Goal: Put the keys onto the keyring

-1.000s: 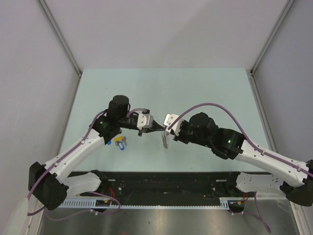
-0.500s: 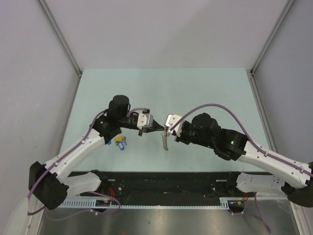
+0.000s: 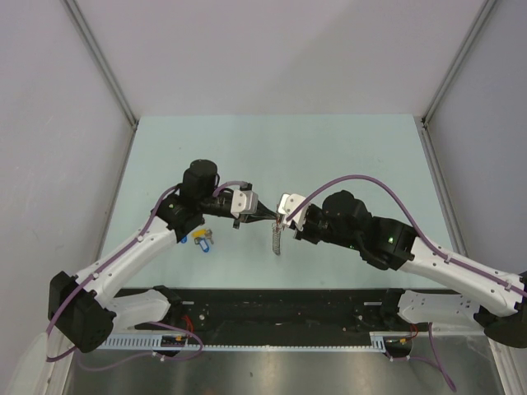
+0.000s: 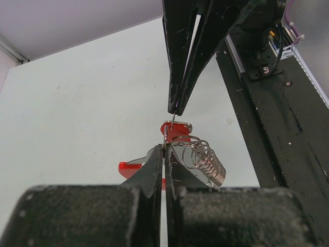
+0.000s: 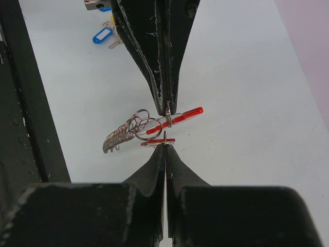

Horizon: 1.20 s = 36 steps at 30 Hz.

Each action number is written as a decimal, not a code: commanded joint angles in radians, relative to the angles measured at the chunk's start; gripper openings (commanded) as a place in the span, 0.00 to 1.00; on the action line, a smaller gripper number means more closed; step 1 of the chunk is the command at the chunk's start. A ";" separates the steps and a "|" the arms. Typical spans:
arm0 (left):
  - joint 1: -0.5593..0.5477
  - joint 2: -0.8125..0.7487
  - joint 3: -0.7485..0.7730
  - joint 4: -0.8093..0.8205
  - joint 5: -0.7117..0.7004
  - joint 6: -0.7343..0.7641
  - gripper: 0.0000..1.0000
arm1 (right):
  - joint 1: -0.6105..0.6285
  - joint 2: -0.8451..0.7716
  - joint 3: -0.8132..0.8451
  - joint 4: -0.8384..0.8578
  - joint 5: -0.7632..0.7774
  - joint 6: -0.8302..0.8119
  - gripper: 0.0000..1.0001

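Both grippers meet tip to tip above the table's middle. My left gripper (image 3: 273, 217) (image 4: 164, 147) is shut on a thin ring of the keyring, whose red band (image 5: 185, 114) (image 4: 128, 169) and grey chain of rings (image 3: 277, 241) (image 5: 121, 135) (image 4: 208, 160) hang from it. My right gripper (image 3: 283, 220) (image 5: 165, 146) is shut on a red key (image 5: 157, 141) (image 4: 176, 128), held right against that ring. A blue key (image 3: 200, 240) (image 5: 102, 35) and a yellow key (image 3: 206, 234) lie on the table under the left arm.
The pale green table (image 3: 329, 148) is bounded by grey walls at the back and sides. A black rail (image 3: 280, 309) with cables runs along the near edge, between the arm bases.
The right gripper has edged slightly right, away from the left gripper's tip. The hanging chain has swung from slanted to nearly straight down. Both grippers stay shut.
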 commanded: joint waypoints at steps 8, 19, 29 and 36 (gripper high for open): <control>-0.003 -0.012 -0.001 0.026 0.048 -0.001 0.00 | 0.007 -0.002 0.044 0.025 0.007 -0.006 0.00; -0.003 -0.015 -0.001 0.023 0.057 0.000 0.00 | 0.007 0.001 0.044 0.034 0.027 -0.011 0.00; -0.003 -0.011 0.002 0.020 0.062 0.005 0.00 | 0.007 0.002 0.044 0.045 0.027 -0.012 0.00; -0.003 -0.009 0.002 0.016 0.060 0.005 0.00 | 0.007 -0.002 0.044 0.050 0.024 -0.014 0.00</control>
